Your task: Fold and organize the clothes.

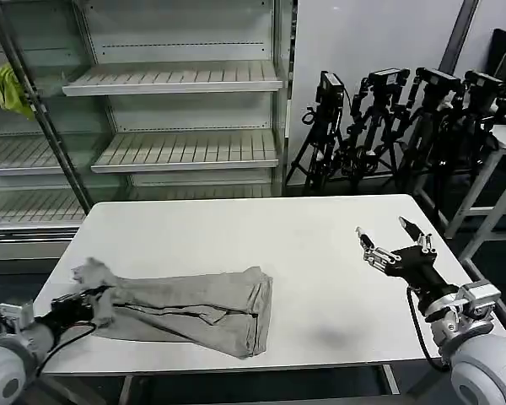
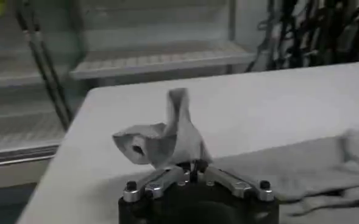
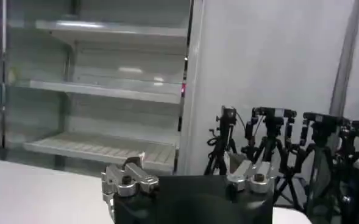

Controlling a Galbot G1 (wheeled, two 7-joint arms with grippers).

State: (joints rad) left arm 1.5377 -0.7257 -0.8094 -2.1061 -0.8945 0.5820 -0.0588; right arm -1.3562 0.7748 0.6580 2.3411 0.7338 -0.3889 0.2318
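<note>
**Ana:** Nearest the head camera, the left gripper [image 1: 88,301] sits at the near left corner of the table [image 1: 236,228], fingers pinched onto a bunched end of the grey T-shirt [image 1: 194,310]. In the left wrist view that same bunch of T-shirt [image 2: 164,140] stands up in a peak right above the closed fingers [image 2: 167,179].

**Ben:** And the rest of the shirt?

**Ana:** It trails across the near half of the table toward the middle, already doubled into a long strip, with its far end folded over about midway along the near edge.

**Ben:** Where is the other arm?

**Ana:** The right gripper [image 1: 392,240] hovers above the right side of the table, fingers spread wide and holding nothing, well apart from the shirt. In the right wrist view the right gripper [image 3: 188,176] faces the shelves [image 1: 173,80] behind the table.

**Ben:** What could go wrong from here?

**Ana:** I see 2 risks. The left grip holds only a small wad, so a quick pull could let the fabric slip out, or drag the whole strip sideways and undo the fold. Also, the pinched end lies close to the table's near left edge, so a loose release there could let it slide off.

**Ben:** So only 1 arm is working?

**Ana:** I judge so.
</note>
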